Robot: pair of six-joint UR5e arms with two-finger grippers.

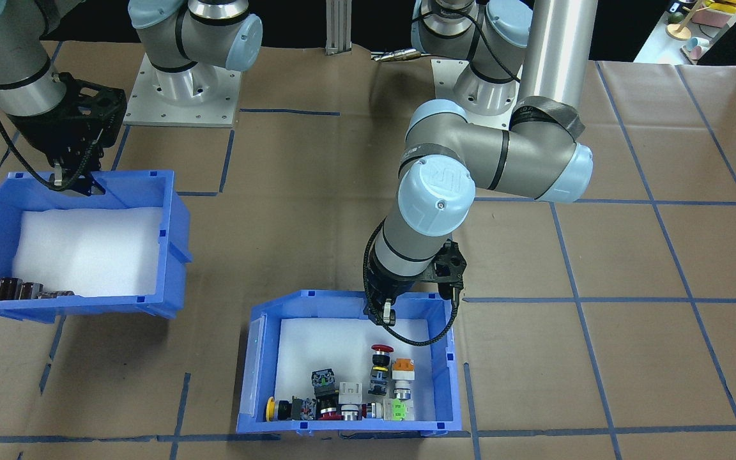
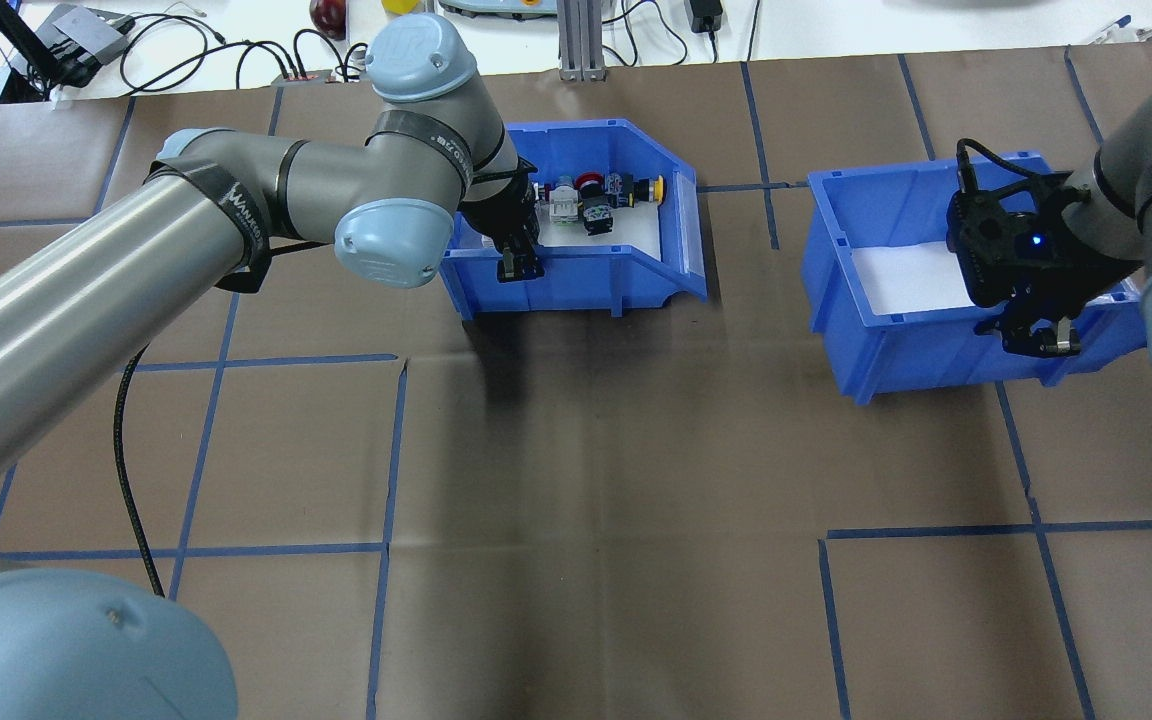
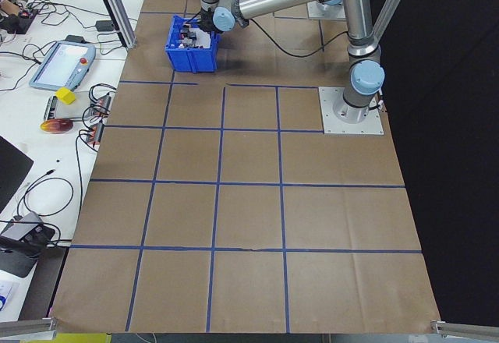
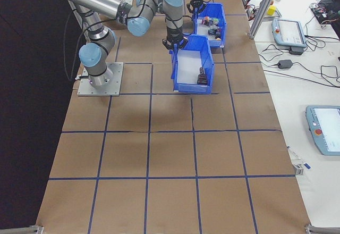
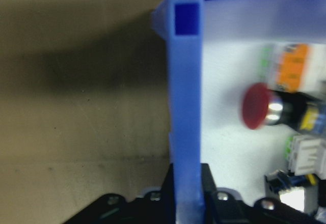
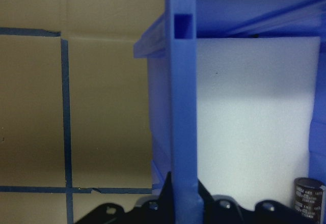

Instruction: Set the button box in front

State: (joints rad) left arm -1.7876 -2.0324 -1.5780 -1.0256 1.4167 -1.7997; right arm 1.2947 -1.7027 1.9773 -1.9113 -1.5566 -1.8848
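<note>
your left gripper (image 1: 386, 314) is clamped on the button box (image 1: 349, 364) rear wall, far centre; right gripper (image 1: 74, 181) pinches the tilted capacitor bin (image 1: 80, 246) (seemingly lifted). a thin-wall grip may slip and spill switches (image 1: 368, 386).

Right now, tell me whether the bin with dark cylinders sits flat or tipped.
Tipped: the bin is lifted at the right end effector, cylinders slid to its low front.
</note>
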